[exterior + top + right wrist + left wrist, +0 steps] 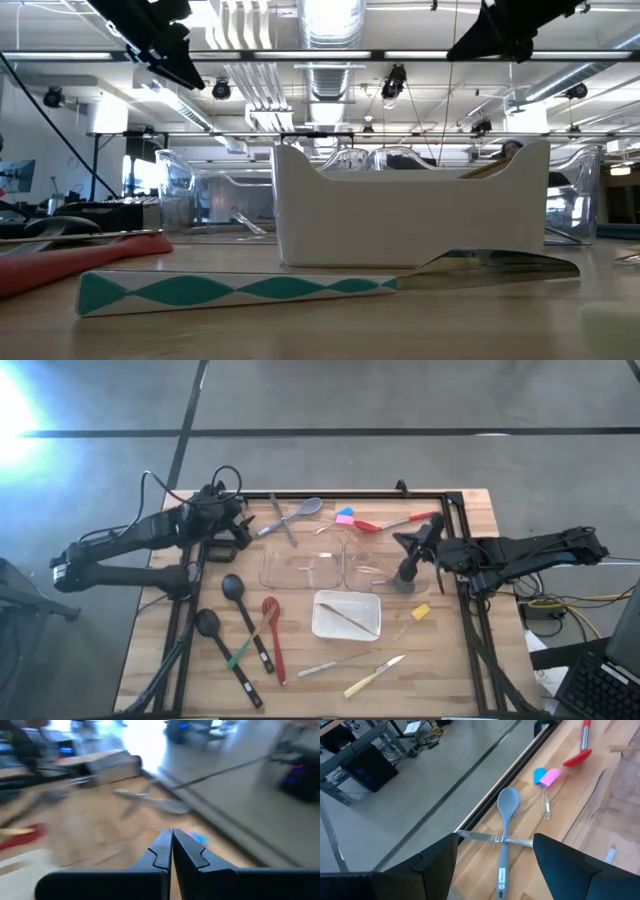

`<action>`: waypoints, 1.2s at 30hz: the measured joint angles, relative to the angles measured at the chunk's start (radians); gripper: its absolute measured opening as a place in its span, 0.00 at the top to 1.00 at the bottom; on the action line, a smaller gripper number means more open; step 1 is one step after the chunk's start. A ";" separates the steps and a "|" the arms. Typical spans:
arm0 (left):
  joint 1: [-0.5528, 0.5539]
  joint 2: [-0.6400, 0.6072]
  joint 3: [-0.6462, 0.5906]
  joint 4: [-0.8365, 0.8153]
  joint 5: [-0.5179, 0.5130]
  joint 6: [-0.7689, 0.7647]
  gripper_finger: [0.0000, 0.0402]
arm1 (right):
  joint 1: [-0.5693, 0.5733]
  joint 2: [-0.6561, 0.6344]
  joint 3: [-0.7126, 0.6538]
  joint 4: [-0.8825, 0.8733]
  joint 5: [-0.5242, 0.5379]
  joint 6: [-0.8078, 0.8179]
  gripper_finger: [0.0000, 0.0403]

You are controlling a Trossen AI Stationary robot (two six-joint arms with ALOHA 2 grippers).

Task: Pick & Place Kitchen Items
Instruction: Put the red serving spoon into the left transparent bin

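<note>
Kitchen items lie spread on the wooden table. A grey spoon (303, 511) (505, 814) lies crossed by a slim metal utensil (492, 838) near the far edge, beside pink (551, 777) and blue (539, 774) spatulas and a red spatula (392, 523). Two black ladles (236, 596) and a red spoon (272, 632) lie near left, knives (372, 676) near the front. My left gripper (243, 525) (496, 839) hovers open above the table, left of the grey spoon. My right gripper (415, 542) (171, 846) is shut and holds nothing, above the right bin's far corner.
Two clear bins (300, 567) (367, 565) stand side by side mid-table, and a white tray (347, 614) (410, 215) sits just in front of them. A dark grey utensil (408, 576) is in the right bin, and a yellow piece (420, 612) lies to the tray's right. A black frame (462, 560) borders the table.
</note>
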 joint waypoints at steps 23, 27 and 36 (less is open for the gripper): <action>0.000 0.008 -0.009 0.096 0.023 0.066 0.34 | -0.945 0.377 0.361 -0.409 -0.794 -0.182 0.98; 0.000 0.008 -0.009 0.096 0.023 0.090 0.34 | -0.949 0.546 0.497 -0.546 -0.797 -0.365 0.98; 0.000 0.008 -0.009 0.094 0.023 0.127 0.34 | -0.949 0.897 0.800 -0.845 -0.799 -0.726 0.98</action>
